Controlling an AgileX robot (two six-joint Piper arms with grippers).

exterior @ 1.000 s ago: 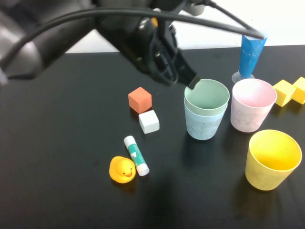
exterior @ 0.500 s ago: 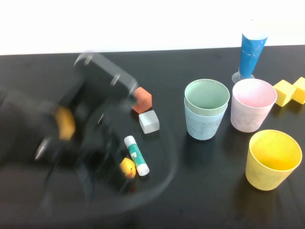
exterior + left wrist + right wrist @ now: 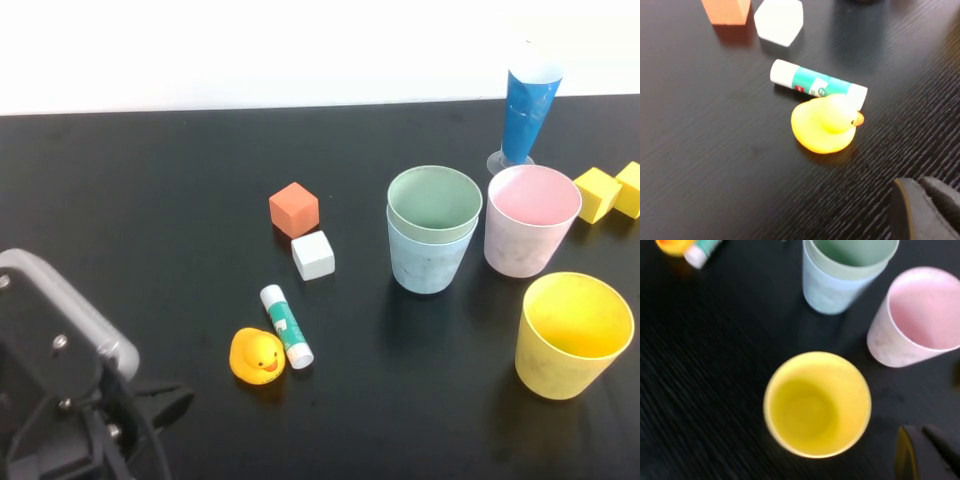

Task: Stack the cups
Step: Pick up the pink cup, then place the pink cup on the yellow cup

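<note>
Pale green cup [image 3: 434, 203] now sits nested in the light blue cup [image 3: 428, 258] mid-table, pink cup [image 3: 530, 220] just beside to the right, yellow cup [image 3: 573, 334] nearer the front right, both still loose. Left gripper [image 3: 160, 403], which was at the green cup's rim a second ago, has pulled back to the front-left corner, fingers together and empty, near the rubber duck [image 3: 256, 355] and glue stick [image 3: 286, 325]. One stack done, two to go; right gripper [image 3: 925, 452], fingers together, hovers near the yellow cup, likely next.
</note>
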